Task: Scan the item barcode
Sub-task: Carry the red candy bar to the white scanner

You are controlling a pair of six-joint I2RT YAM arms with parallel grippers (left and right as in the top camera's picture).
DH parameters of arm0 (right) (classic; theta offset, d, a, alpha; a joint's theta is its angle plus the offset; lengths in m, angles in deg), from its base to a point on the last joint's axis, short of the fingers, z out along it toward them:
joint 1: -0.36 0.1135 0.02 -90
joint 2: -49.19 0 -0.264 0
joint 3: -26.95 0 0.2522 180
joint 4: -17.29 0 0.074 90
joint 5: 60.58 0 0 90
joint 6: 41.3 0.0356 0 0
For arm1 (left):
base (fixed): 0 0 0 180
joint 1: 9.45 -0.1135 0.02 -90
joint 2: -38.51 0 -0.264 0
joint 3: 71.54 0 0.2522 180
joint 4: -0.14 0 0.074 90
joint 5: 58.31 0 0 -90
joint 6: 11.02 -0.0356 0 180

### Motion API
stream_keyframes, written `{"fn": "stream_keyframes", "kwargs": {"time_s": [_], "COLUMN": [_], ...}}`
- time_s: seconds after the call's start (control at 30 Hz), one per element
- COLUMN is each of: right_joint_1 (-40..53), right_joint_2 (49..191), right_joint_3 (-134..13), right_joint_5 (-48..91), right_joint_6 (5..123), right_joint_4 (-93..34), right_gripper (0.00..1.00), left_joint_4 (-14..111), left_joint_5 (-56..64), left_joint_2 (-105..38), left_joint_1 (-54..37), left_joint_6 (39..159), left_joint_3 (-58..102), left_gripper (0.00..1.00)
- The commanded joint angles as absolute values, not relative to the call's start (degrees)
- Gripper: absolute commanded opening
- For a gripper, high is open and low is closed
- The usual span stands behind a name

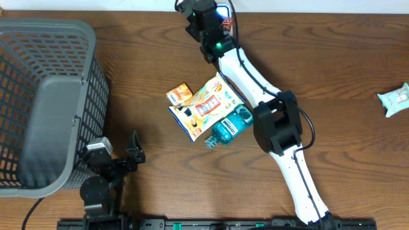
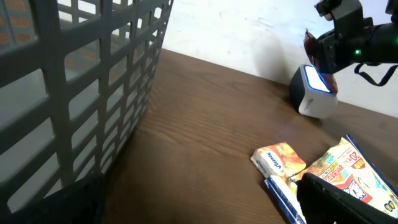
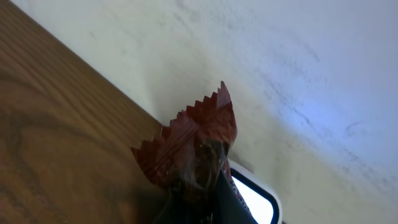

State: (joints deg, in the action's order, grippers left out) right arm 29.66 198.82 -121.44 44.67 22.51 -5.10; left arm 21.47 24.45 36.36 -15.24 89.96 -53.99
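One packet (image 3: 198,134), pinched in the right gripper (image 3: 202,199), wants its barcode held square and steady before the scanner (image 2: 314,92).

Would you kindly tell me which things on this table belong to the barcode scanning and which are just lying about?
In the job: dark red zigzag-edged foil wrapper; dark grey scanner with a lit white face.
Lying about: grey plastic lattice basket; small orange packet; yellow snack bag; teal plastic bottle; pale green pouch.
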Motion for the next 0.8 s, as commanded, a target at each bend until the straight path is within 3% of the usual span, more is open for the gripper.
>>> {"fn": "stream_keyframes", "kwargs": {"time_s": [0.0, 0.17, 0.4, 0.77], "right_joint_1": [30.36, 30.8, 30.89, 28.04], "right_joint_2": [199.84, 199.84, 197.42, 182.82], "right_joint_3": [-122.88, -122.88, -122.88, -122.88], "right_joint_5": [45.46, 48.06, 63.79, 71.34], "right_joint_6": [22.05, 22.07, 23.07, 38.61], "right_joint_4": [-4.7, -6.76, -11.65, -39.96], "right_gripper": [0.01, 0.01, 0.01, 0.01], "left_joint_4": [21.98, 21.98, 21.98, 21.98], "left_joint_5": [24.88, 24.88, 24.88, 24.88], "left_joint_2": [36.4, 36.4, 36.4, 36.4], "left_joint_1": [-15.13, -15.13, -15.13, -15.13], "left_joint_6": [90.66, 90.68, 90.68, 90.68], "left_joint_3": [-55.41, -55.41, -55.41, -55.41], "left_gripper": [0.98, 0.98, 0.98, 0.98]}}
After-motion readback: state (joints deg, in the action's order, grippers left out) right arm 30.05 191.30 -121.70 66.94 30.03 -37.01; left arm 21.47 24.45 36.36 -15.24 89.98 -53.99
